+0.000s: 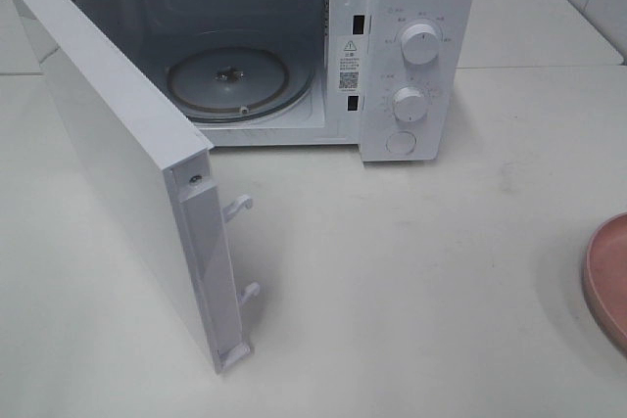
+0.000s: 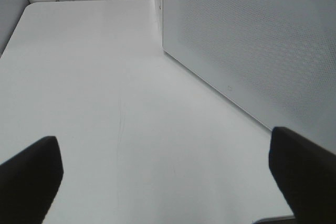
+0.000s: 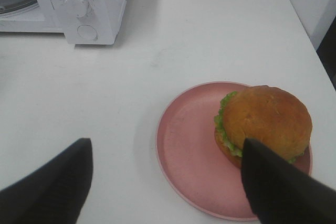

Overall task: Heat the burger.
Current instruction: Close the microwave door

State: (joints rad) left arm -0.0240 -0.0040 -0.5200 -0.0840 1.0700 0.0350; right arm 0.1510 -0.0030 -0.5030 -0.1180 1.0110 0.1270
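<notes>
The burger (image 3: 268, 114), with a golden-brown bun and a green lettuce frill, sits on the right side of a round pink plate (image 3: 189, 129) in the right wrist view. My right gripper (image 3: 165, 145) hovers over the plate, open; one dark finger (image 3: 278, 187) overlaps the burger's near edge, the other is off the plate. Nothing is between the fingers. My left gripper (image 2: 163, 137) is open over bare table beside the microwave door's perforated outer face (image 2: 252, 51). Neither gripper shows in the high view, where only the plate's rim (image 1: 609, 271) appears at the right edge.
A white microwave (image 1: 416, 66) stands at the back with its door (image 1: 108, 163) swung wide open toward the front left. Its glass turntable (image 1: 227, 80) holds nothing. Two knobs and a button sit on its right panel. The microwave's corner (image 3: 89, 9) lies beyond the plate.
</notes>
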